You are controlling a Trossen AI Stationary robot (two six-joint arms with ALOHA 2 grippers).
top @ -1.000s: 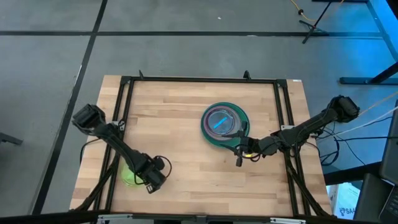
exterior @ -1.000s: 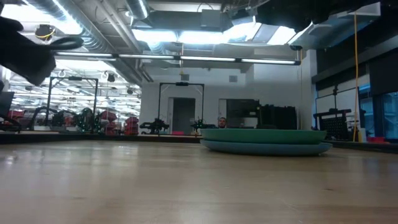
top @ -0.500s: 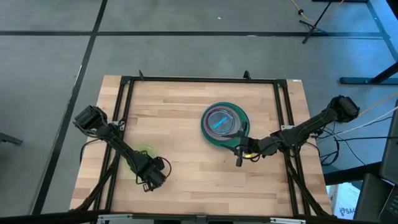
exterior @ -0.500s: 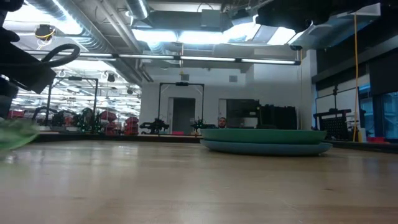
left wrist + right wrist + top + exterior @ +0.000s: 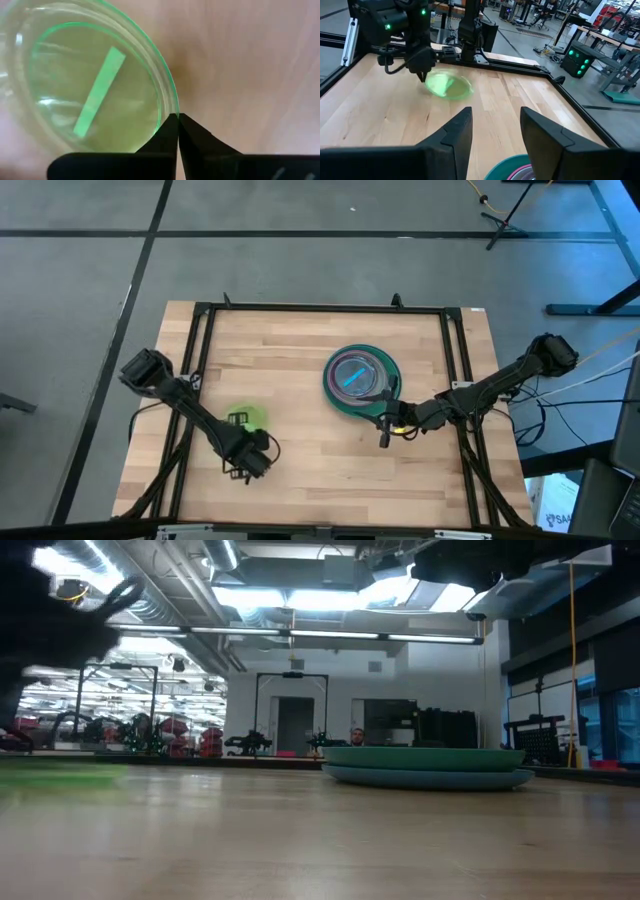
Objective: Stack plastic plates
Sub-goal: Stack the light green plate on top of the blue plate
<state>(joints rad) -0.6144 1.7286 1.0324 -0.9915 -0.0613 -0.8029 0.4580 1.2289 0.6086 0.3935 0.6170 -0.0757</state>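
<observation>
Lime plate (image 5: 95, 85), pinched at its rim by the left gripper (image 5: 243, 467) at lower left of the high view, looks mid-carry toward the plate stack (image 5: 360, 379) at centre, beside the right gripper (image 5: 495, 132), idle with fingers apart.

high view overhead, straight down; low view table-level; wrist views close, both showing lime plate (image 5: 95, 90).
</observation>
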